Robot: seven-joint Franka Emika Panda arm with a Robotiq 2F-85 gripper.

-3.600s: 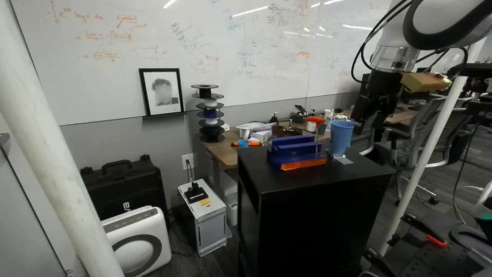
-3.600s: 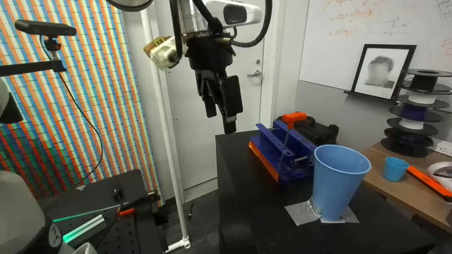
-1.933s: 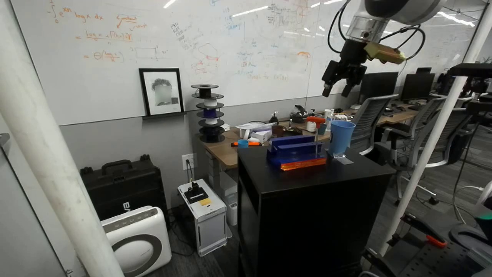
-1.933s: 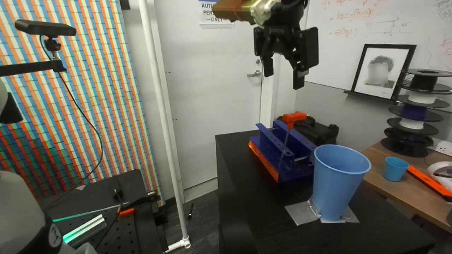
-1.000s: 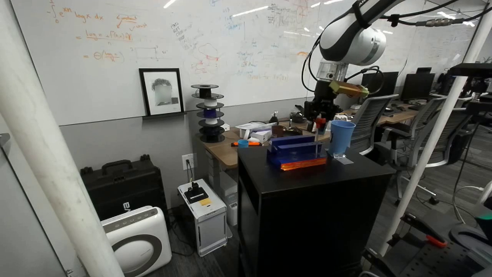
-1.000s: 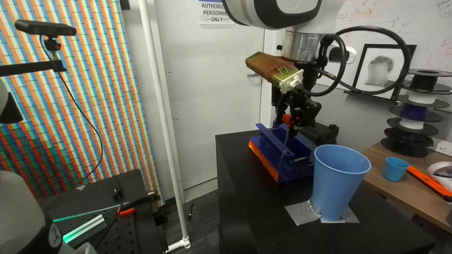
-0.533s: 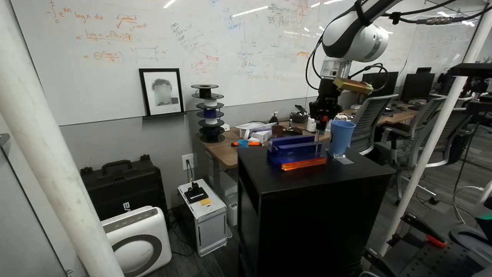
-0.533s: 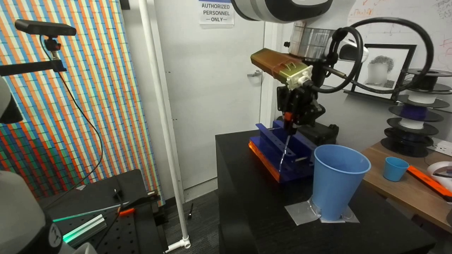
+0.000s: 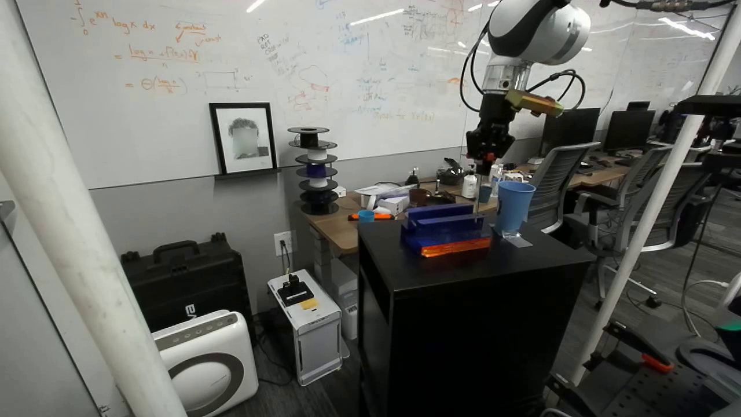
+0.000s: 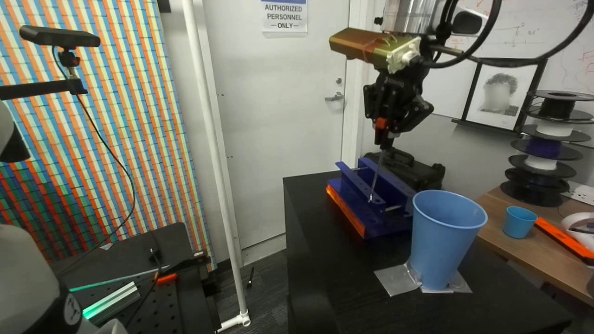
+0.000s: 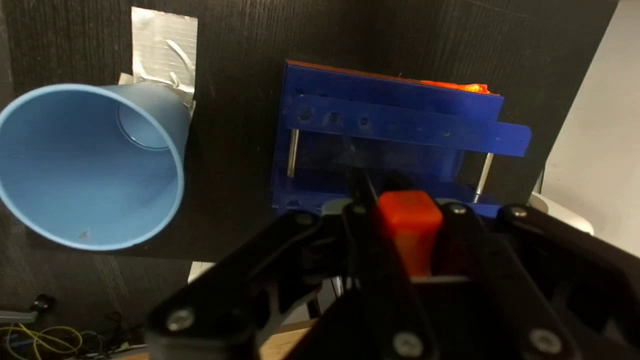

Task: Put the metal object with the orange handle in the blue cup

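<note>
Rises higher than half a second ago, with the metal tool (image 10: 377,174) in the gripper (image 10: 384,141); brings the tool's lower tip (image 10: 370,199) from low by the base of the blue holder (image 10: 390,225) up to about the level of its upper bar (image 10: 361,182). Means for the task, as far as can be judged, a pulling-out almost or fully completed, with the carrying to the blue cup (image 10: 443,246) not yet begun. Grips the orange handle (image 11: 410,215) between the black fingers (image 11: 470,245), closed from both sides. Has the tool hanging downward, a little tilted, at or just above the holder and near the cup, not inside it. Finds the cup upright on the tabletop (image 10: 506,301). Asks next, probably, for moving above its opening.

Cannot tell from any view if wholly free of the holder: shows the tip, in an exterior view, overlapping the bar, without sure depth. Hides most of the handle behind the fingers in both exterior views. Shows the tool's lower part too dark and blurred to follow in the wrist view. Loses there also a thin piece of the cup at the left edge. Cuts off the arm (image 9: 544,35) at the top of both exterior views.
</note>
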